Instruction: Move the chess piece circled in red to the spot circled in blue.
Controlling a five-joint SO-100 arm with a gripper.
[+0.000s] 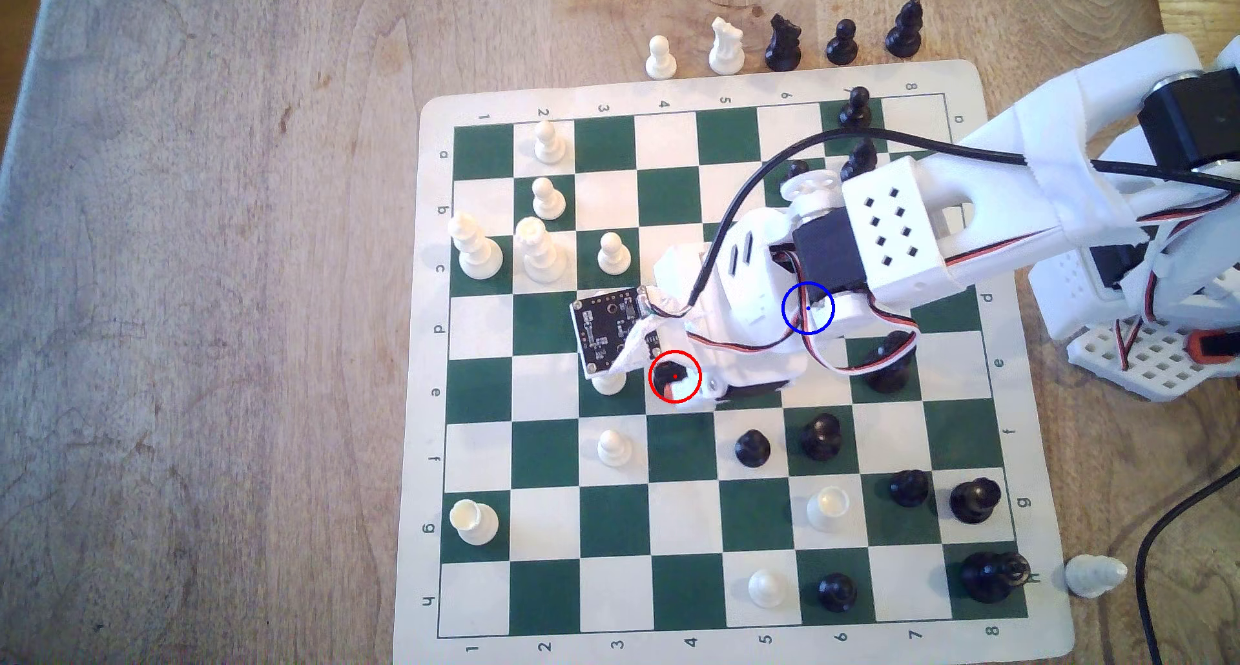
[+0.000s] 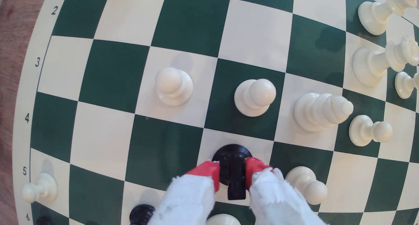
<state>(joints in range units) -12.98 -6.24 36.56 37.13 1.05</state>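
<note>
Wood-grain bench (image 1: 201, 303) carries a flat green-and-cream board (image 1: 704, 95) with rounded corners; white printed arm (image 1: 892, 236) reaches over it, hiding the blue-ringed spot (image 1: 808, 308) in the exterior view; wrist view shows the tool (image 2: 233, 170), red tips under frayed white wrap, pinching the glossy black chess piece (image 2: 233, 168), round base on a cream square.
</note>
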